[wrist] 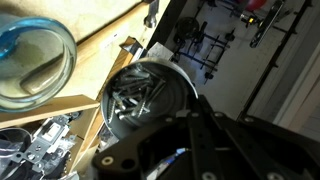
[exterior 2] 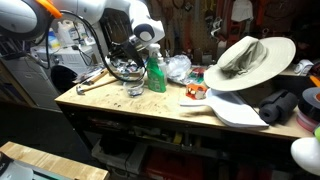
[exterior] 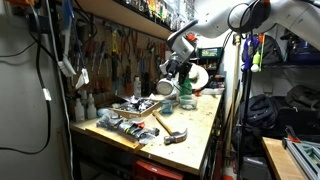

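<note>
Fingers (wrist: 150,148) grip screw tin (wrist: 140,95) | above workbench (exterior: 195,125) | beside green bottle (exterior 2: 155,72)

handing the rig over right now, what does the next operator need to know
End effector: at the rim of the bowl of screws; nearly shut, holding it.
Things: the bowl is beside the green spray bottle, held above the workbench. A glass jar is close by, and a hammer lies further along.
Done: the end effector is at the bowl.
Left: the bowl is still held, not yet set down.
</note>
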Robot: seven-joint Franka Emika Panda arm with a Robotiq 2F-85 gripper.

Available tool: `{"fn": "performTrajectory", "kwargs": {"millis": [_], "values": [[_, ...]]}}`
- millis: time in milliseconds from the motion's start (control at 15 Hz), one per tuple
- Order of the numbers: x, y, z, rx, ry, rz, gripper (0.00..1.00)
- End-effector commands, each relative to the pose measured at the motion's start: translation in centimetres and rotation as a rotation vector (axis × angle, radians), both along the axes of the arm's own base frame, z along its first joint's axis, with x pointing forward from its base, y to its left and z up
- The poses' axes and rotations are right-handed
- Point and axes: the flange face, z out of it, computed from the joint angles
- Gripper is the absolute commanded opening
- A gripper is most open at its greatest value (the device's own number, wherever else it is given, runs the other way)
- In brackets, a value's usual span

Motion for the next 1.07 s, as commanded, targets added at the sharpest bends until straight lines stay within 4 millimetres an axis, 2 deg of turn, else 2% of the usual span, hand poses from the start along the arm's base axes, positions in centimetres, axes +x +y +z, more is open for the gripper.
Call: {"fn": "performTrajectory", "kwargs": {"millis": [0, 333, 1000], "values": [[0.7, -1.0, -0.7, 0.016, 0.051, 0.02, 0.01], [0.9, -1.9, -1.1, 0.057, 0.077, 0.029, 0.01], [1.5, -2.9, 0.1, 0.162, 0.082, 0.027, 0.01]]}}
